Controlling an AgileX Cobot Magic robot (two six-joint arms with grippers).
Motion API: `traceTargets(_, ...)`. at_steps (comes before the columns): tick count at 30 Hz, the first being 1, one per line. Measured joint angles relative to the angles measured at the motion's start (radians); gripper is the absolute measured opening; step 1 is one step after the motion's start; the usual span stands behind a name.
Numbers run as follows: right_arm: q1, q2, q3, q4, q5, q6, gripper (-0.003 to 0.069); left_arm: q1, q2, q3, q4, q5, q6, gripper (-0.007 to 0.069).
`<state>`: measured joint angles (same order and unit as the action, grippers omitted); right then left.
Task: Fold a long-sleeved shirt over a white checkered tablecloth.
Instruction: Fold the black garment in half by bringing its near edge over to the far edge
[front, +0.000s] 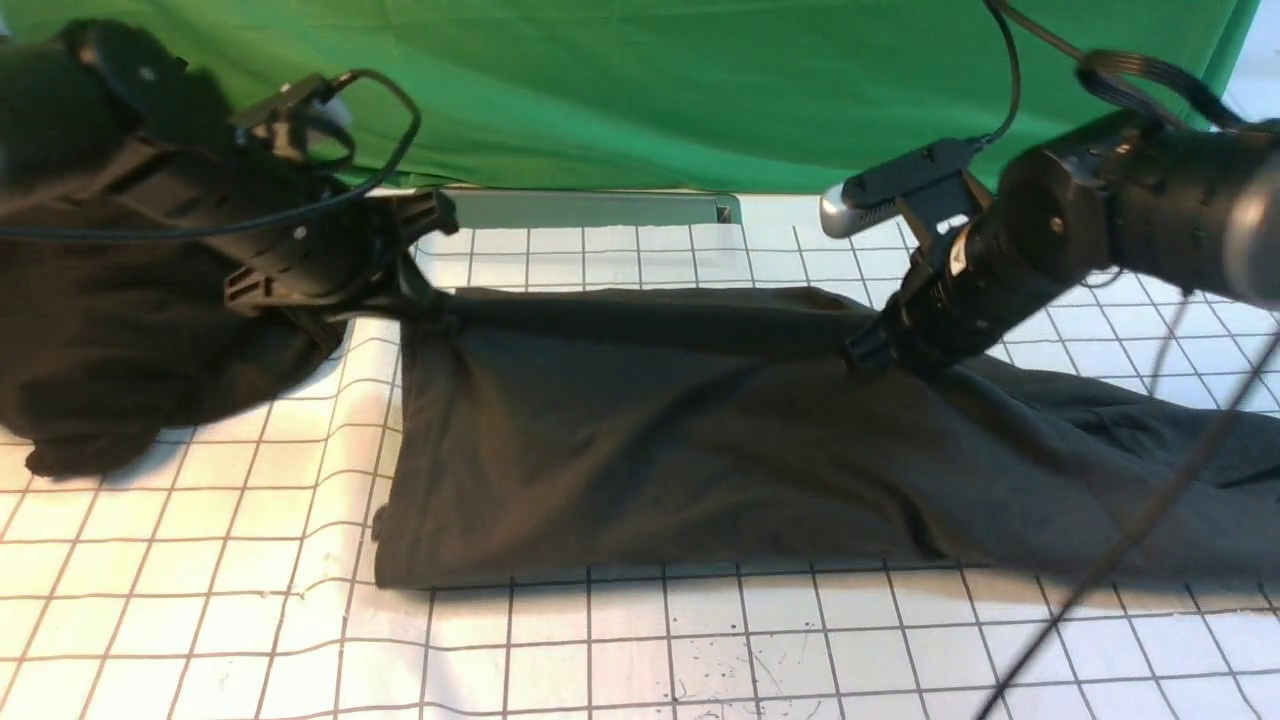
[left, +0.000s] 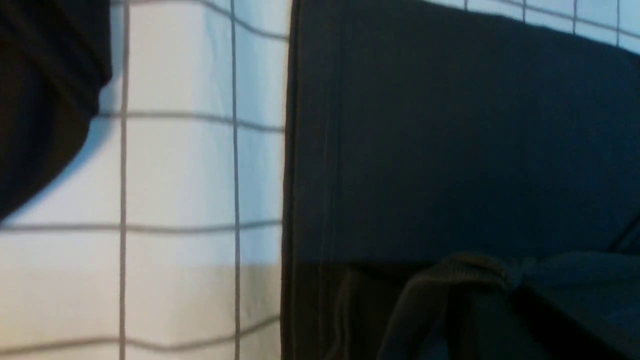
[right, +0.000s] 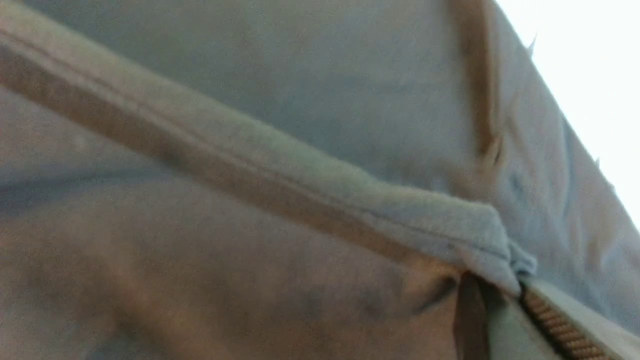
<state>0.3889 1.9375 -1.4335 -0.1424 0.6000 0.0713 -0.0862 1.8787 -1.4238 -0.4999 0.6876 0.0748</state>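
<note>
- Dk grey long-sleeved shirt (front: 650, 440) lies as a wide band across centre of white checkered tablecloth (front: 200, 600).
- L gripper (front: 425, 295): jaws clamped on shirt's far-left corner.
- R gripper (front: 870, 350): jaws clamped on far hem.

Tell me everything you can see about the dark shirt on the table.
The shirt is dark charcoal jersey, soft and matte, lying as a long band across the tablecloth, running off the right side of the front view. Its near edge rests flat; its far edge is pinched up at two spots, by the left gripper and the right gripper. Stitched hems show in the wrist views. No print is visible.
</note>
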Motion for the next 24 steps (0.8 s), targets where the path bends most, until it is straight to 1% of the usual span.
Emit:
traceTargets(6,-0.033,0.107,-0.119,0.002,-0.037,-0.040,0.0011,0.000,0.119,-0.080,-0.004,-0.088,0.003,0.0014)
traceTargets(10,-0.034,0.141,-0.140,0.002,-0.092,-0.071,0.0011,0.000,0.160,-0.089,-0.004,-0.160,0.003,0.0014)
traceTargets(13,-0.034,0.160,-0.141,0.002,-0.129,-0.071,0.0014,0.000,0.178,-0.090,-0.004,-0.200,0.004,0.0014)
traceTargets(19,-0.040,0.205,-0.147,-0.008,-0.195,-0.089,0.0048,0.000,0.205,-0.092,-0.005,-0.278,0.004,0.0022)
traceTargets(20,-0.042,0.221,-0.147,-0.018,-0.201,-0.090,0.0086,0.000,0.212,-0.092,-0.005,-0.289,0.007,0.0040)
traceTargets(22,-0.043,0.228,-0.147,-0.023,-0.201,-0.091,0.0119,0.000,0.214,-0.092,-0.005,-0.294,0.007,0.0055)
traceTargets(23,-0.044,0.232,-0.147,-0.030,-0.200,-0.090,0.0207,0.000,0.214,-0.092,-0.005,-0.300,0.007,0.0093)
traceTargets(24,-0.044,0.232,-0.147,-0.030,-0.200,-0.088,0.0261,0.000,0.214,-0.092,-0.005,-0.306,0.007,0.0120)
